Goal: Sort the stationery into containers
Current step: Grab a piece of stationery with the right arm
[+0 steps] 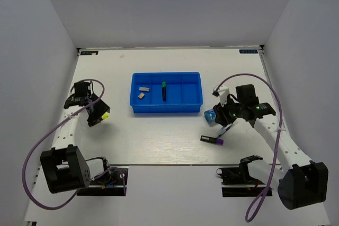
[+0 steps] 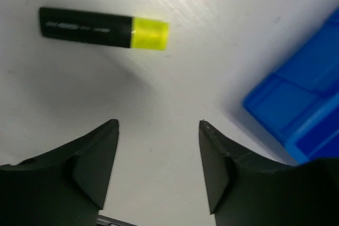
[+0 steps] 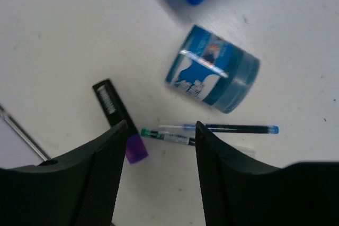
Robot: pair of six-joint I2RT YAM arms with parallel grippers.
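Blue tray (image 1: 167,109) sits mid-counter (image 1: 159,146), w/ two grey erasers (image 1: 143,88) in a left-hand compartment & a green-ended marker (image 1: 164,91) nearer the middle. Left fingers (image 2: 90,157) are spread, holding nothing, above the counter. Yellow-ended marker (image 2: 103,27) lies just ahead of them, well apart from the tray's corner. Right fingers (image 3: 100,168) are spread too, nothing btwn them, over a purple-ended marker (image 3: 119,123) & two thin pens (image 3: 228,128). Jar (image 3: 212,70) lies just beyond the pens, near the tray's right end.

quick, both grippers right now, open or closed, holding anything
left gripper: open, holding nothing; yellow-ended marker lies beyond it.
right gripper: open, holding nothing; pens on the table below it.
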